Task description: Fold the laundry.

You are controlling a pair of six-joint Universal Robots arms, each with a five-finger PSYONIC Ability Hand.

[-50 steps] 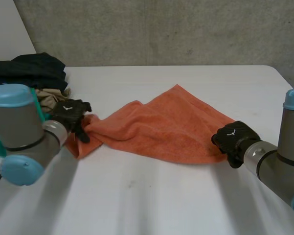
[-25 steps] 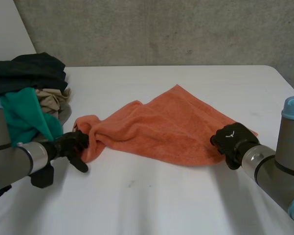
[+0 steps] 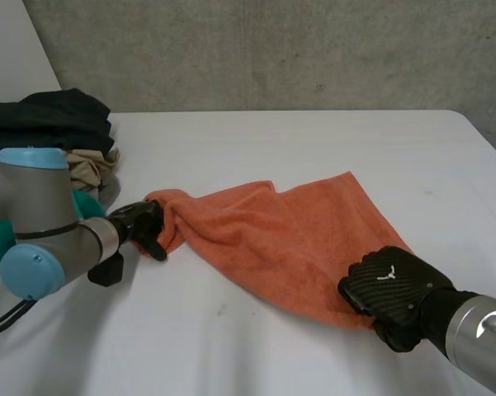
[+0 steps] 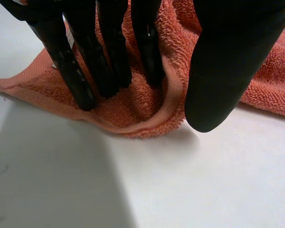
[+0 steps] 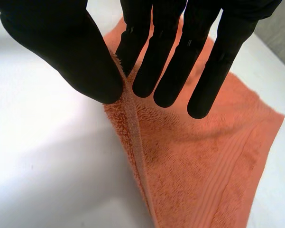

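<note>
— What changed?
— My right hand (image 3: pixel 388 289) has drawn its edge of the orange towel (image 3: pixel 272 235) toward the front of the bench, so it lies stretched there. Thumb and fingers pinch the hem. My left hand (image 3: pixel 144 224), beside the pile, pinches the bunched end.
— Foldable yet?
— Probably not: the bunch hides its corner.

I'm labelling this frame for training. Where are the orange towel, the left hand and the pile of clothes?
orange towel (image 3: pixel 272 235): head view, middle of the cloth.
left hand (image 3: pixel 142 224): head view, its back, at the towel's bunched end.
pile of clothes (image 3: pixel 54 124): head view, the dark garment on top.
</note>
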